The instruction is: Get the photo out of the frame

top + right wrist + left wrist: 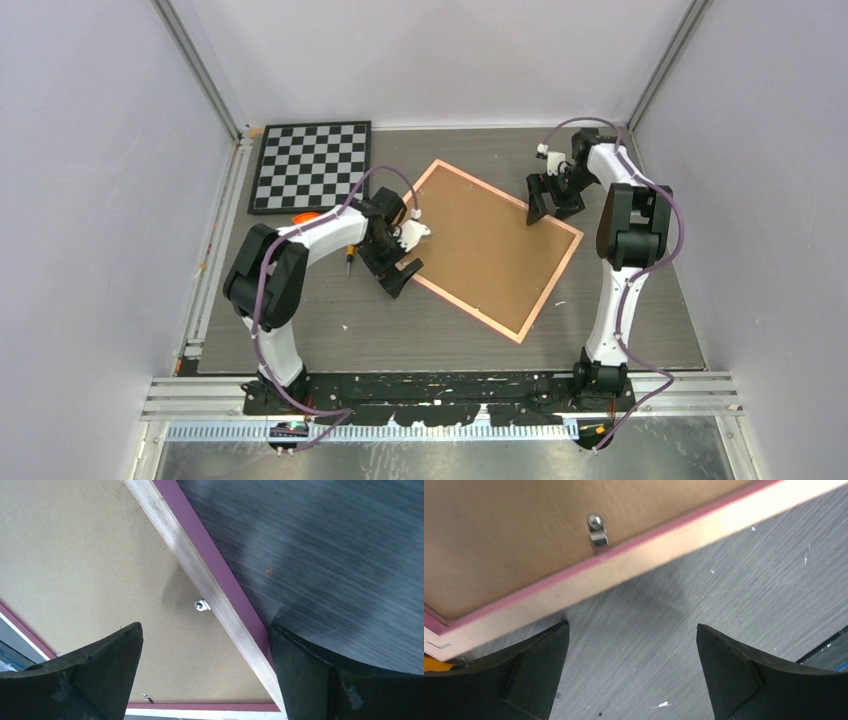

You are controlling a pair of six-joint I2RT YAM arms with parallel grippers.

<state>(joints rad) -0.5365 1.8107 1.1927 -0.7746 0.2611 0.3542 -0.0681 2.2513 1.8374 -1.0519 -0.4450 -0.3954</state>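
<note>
The frame (490, 250) is laid back-up and askew on the tabletop (640, 320), near the chessboard (311, 165). The left claw (400, 275) is held released beside the frame's left edge, close to a metal clip (597, 531). The right claw (553, 205) is spread wide across the far right edge, and nothing is grasped.

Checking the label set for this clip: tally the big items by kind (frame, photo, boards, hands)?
Frame, lying back up: 1
Photo: 0 in view
Chessboard: 1
Hands, both open and holding nothing: 2, the left hand and the right hand
Total: 4
</note>
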